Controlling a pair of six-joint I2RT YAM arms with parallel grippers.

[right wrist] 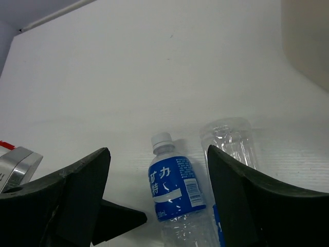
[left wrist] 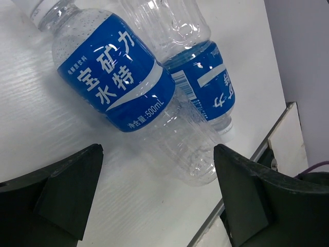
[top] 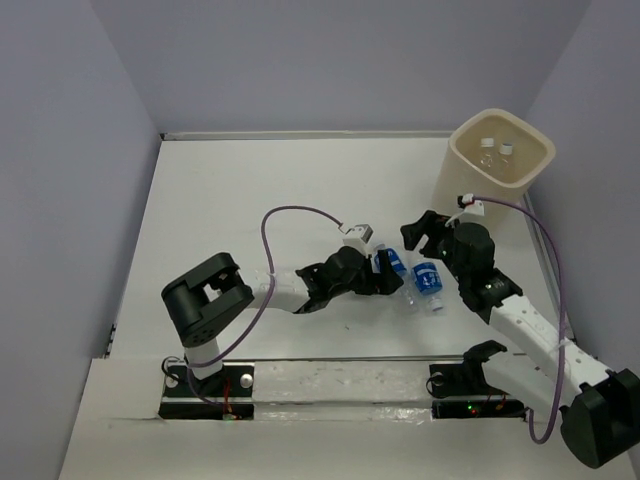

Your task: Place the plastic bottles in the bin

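Right now I am watching two bottles (top: pixel 412 275) lying on their sides on the white table (top: pixel 250 190), touching each other near the middle. The left gripper (left wrist: pixel 157 154) is hovering right over them. Its jaws are standing wide open and gripping nothing, and the clear base of the first bottle (left wrist: pixel 115 82) is showing between the black fingers (left wrist: pixel 67 195). That bottle is wearing a blue label with white characters. Its ribbed clear body is speckled with droplets near the neck, and its white cap is pointing to the upper left of the left wrist view. The second bottle (left wrist: pixel 205 82) is leaning against it at an angle, same blue label, cap pointing the opposite way.

The right gripper (right wrist: pixel 158 152) is hanging just beside the pair, jaws also spread and holding nothing.

The bin (top: pixel 470 175), a beige tub with tapering sides, is sitting at the far right of the table, well apart from these two. A binned pair (top: pixel 497 150) is standing upright inside it, white caps up.
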